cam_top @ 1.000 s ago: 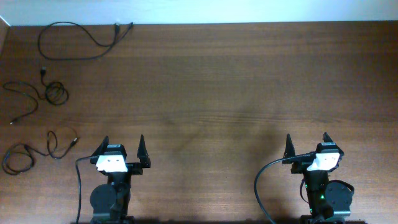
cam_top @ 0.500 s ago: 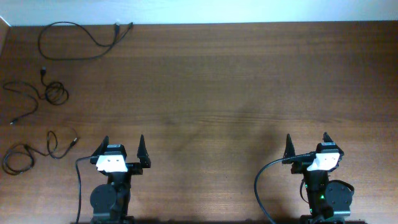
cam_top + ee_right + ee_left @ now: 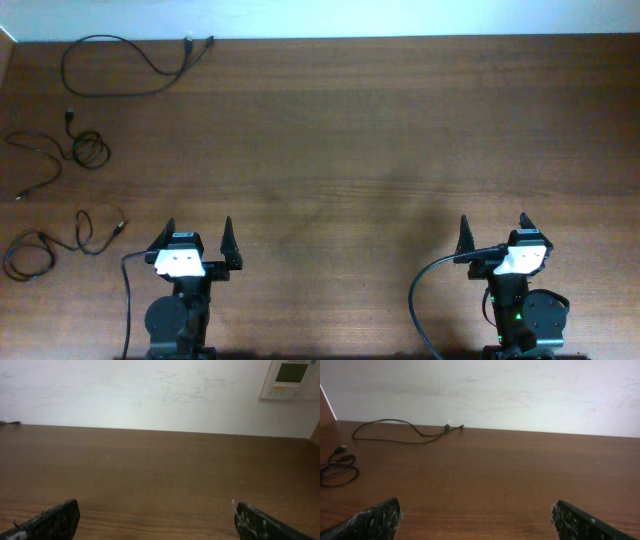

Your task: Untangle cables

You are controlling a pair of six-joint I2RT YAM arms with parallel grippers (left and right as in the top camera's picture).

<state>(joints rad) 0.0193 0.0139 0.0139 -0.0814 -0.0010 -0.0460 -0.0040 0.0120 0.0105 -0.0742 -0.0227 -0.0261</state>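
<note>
Left arm [image 3: 176, 300]: sits folded low over its base at the near edge of the bench [image 3: 350, 150], left of centre; holds the wrist level and points straight at the far wall [image 3: 520, 395]. Left jaws: stand wide apart, with one dark fingertip [image 3: 375, 520] in each lower corner of the left wrist view; hold nothing.

Right arm [image 3: 515, 300]: mirrors that pose at the near edge, right of centre, folded low, wrist level, aimed at the same wall. Right jaws: spread just as wide, a fingertip [image 3: 50, 522] at each lower corner of the right wrist view; grip nothing.

Cables [image 3: 82, 148]: lie as three separate loose cords down the left side of the bench, apart from one another and clear of both arms.

Top cable [image 3: 64, 68]: forms one broad open loop by the far edge, plug ends together near the wall; in the left wrist view, top cable [image 3: 390, 420] ahead and to the left.

Middle cable [image 3: 82, 148]: winds into a small tight coil, with a plug end above and a long tail trailing left.

Lower cable [image 3: 79, 230]: makes two slack loops, nearest the left arm.

Wall panel [image 3: 292, 377]: hangs at the top right of the right wrist view.
</note>
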